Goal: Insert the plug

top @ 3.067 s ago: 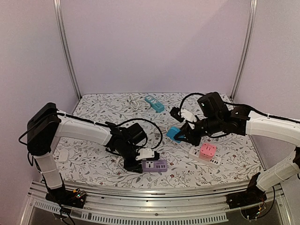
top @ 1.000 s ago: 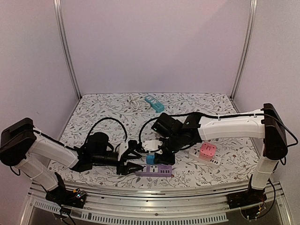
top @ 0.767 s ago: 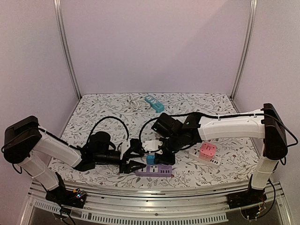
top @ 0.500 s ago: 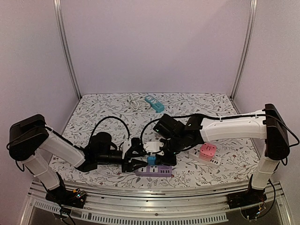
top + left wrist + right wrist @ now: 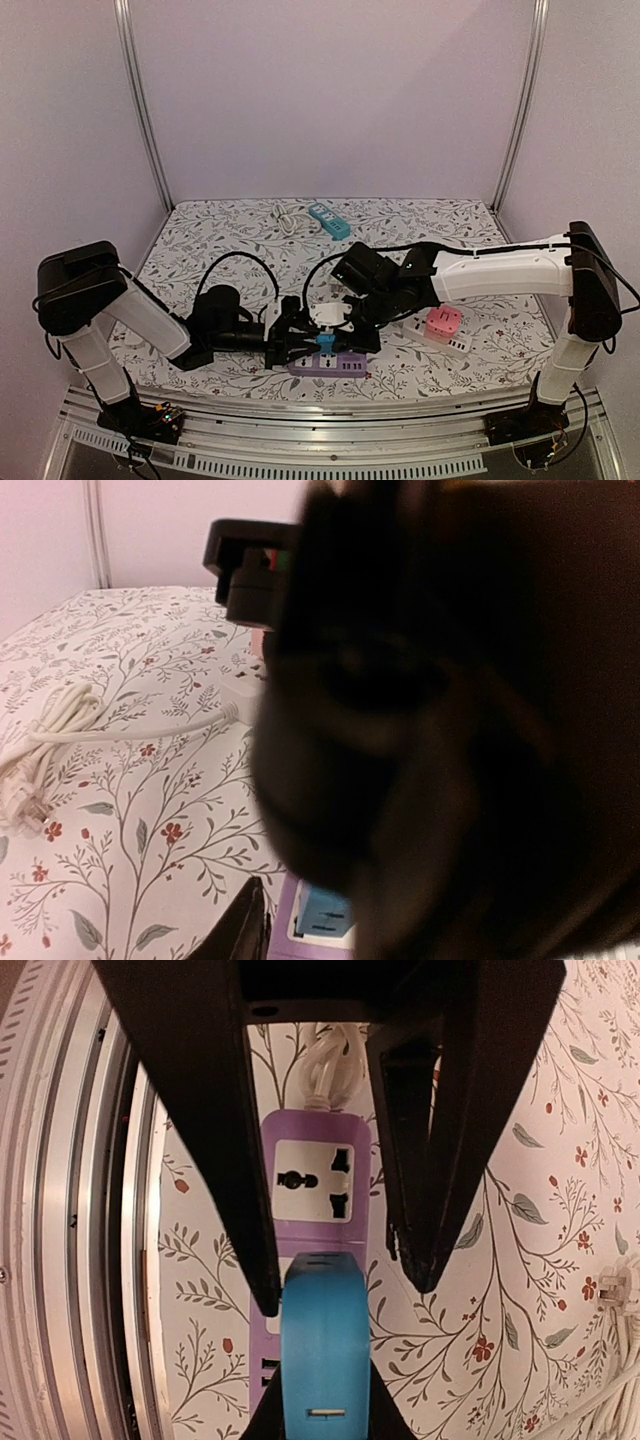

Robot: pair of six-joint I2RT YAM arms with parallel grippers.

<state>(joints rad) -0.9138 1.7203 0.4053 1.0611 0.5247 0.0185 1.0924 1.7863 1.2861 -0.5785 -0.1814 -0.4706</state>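
Observation:
The purple power strip point(image 5: 338, 366) lies near the table's front edge. My right gripper point(image 5: 336, 334) is shut on the blue plug point(image 5: 324, 343) and holds it right over the strip. From the right wrist, the blue plug point(image 5: 322, 1350) covers the second socket of the strip point(image 5: 316, 1128), its prongs hidden; the first socket point(image 5: 313, 1178) stays free. My left gripper point(image 5: 345, 1293) reaches in from the opposite side, fingers point(image 5: 215, 1140) apart above the strip. In the left wrist view a blurred black mass hides most of the scene; one finger point(image 5: 246, 922) and the plug point(image 5: 322, 918) show.
A pink cube socket point(image 5: 443, 321) sits on a white strip point(image 5: 452, 343) to the right. At the back lie a teal strip point(image 5: 329, 221) and a white cable point(image 5: 283, 215). The strip's white cord point(image 5: 325, 1060) runs away from it. The metal rail point(image 5: 80, 1210) borders the near side.
My left gripper rose above the purple strip and its fingers narrowed. My right gripper brought the blue plug down and slightly left onto the strip.

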